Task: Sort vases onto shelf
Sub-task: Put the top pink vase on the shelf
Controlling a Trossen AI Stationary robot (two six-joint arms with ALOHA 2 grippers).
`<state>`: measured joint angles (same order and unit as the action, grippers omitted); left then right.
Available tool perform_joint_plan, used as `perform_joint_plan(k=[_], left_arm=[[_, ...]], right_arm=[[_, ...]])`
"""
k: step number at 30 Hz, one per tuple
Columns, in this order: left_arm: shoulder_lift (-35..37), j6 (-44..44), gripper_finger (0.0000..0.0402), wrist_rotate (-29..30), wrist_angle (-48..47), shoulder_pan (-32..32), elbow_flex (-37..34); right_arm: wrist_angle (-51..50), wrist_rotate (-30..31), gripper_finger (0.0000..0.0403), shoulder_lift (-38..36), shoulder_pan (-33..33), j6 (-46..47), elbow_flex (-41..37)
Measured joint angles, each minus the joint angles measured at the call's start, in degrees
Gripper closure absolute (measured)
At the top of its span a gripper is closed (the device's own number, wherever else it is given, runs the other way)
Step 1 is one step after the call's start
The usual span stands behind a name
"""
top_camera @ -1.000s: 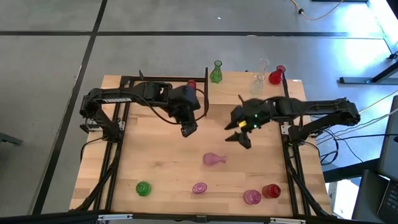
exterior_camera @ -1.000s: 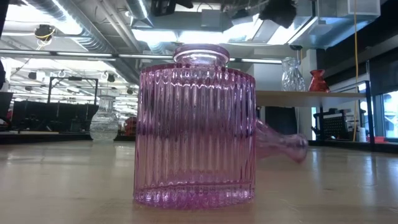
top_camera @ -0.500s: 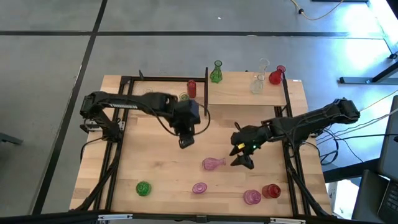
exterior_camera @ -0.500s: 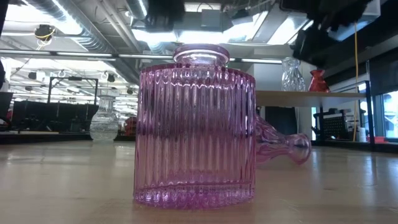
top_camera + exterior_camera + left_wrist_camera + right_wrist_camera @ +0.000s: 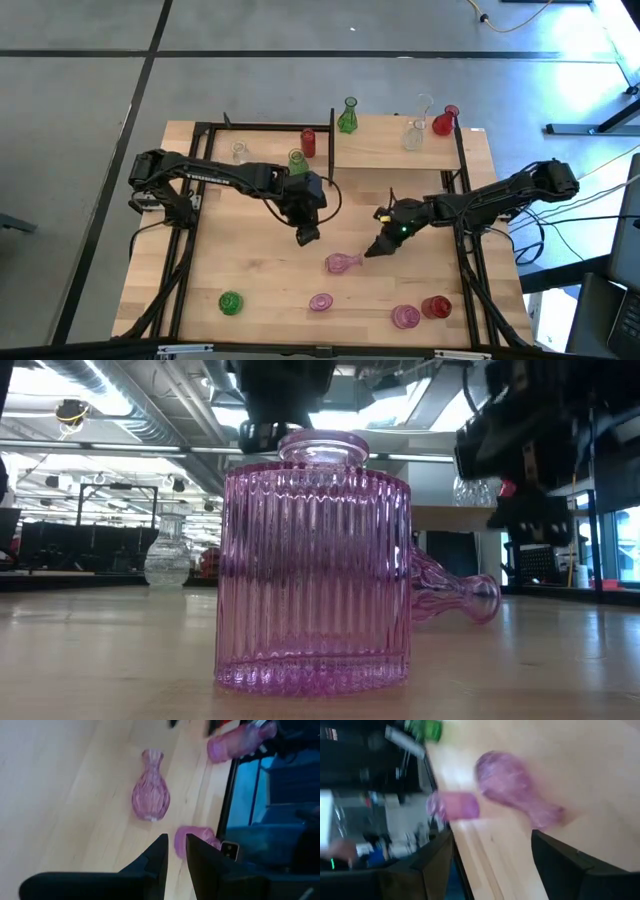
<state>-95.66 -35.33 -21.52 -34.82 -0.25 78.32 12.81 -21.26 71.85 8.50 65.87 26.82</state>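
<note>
A pink bulbous vase (image 5: pixel 343 262) lies on its side on the wooden table, neck (image 5: pixel 547 817) toward the right. My right gripper (image 5: pixel 378 248) is open wide just right of that neck, low over the table, touching nothing; the right wrist view shows the vase (image 5: pixel 502 777) ahead of the fingers. My left gripper (image 5: pixel 307 235) hovers above and beyond the vase (image 5: pixel 151 797), with a narrow gap between its fingers. On the shelf (image 5: pixel 385 148) stand a green vase (image 5: pixel 347 117), a clear vase (image 5: pixel 414 135) and a red vase (image 5: pixel 444 122).
Near the table's front stand a green vase (image 5: pixel 231 302), a ribbed pink vase (image 5: pixel 320 301) that fills the low view (image 5: pixel 312 560), another pink vase (image 5: pixel 404 317) and a red one (image 5: pixel 435 306). Left of the shelf stand a red (image 5: pixel 308 142), a green (image 5: pixel 297 160) and a clear vase (image 5: pixel 239 152).
My right gripper has come down and toward the near edge, ending beside the lying pink vase's neck. My left gripper has moved from the far side toward the near edge, uncovering a green vase standing left of the shelf.
</note>
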Motion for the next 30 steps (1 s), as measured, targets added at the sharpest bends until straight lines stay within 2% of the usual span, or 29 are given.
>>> perform_joint_plan(k=[4, 12, 21, 30], left_arm=[[0.0, -0.16, 0.0336, 0.45, 2.63, 0.38, 0.02], [0.02, -0.33, 0.0336, 1.07, 3.61, 1.09, 0.03], [0.02, -0.31, 0.0336, 2.18, 3.12, 1.09, 0.02], [0.02, -0.45, 0.0336, 2.93, 2.93, 1.09, 0.02]], right_arm=[[3.71, 2.39, 0.0175, 0.02, 0.04, 6.58, -3.5], [4.5, 2.67, 0.0224, 4.62, 0.08, 8.62, -4.16], [19.69, 0.87, 0.0229, 15.56, 0.08, 13.27, -4.08], [20.28, -2.68, 0.023, 20.06, 0.16, 14.28, -2.03]])
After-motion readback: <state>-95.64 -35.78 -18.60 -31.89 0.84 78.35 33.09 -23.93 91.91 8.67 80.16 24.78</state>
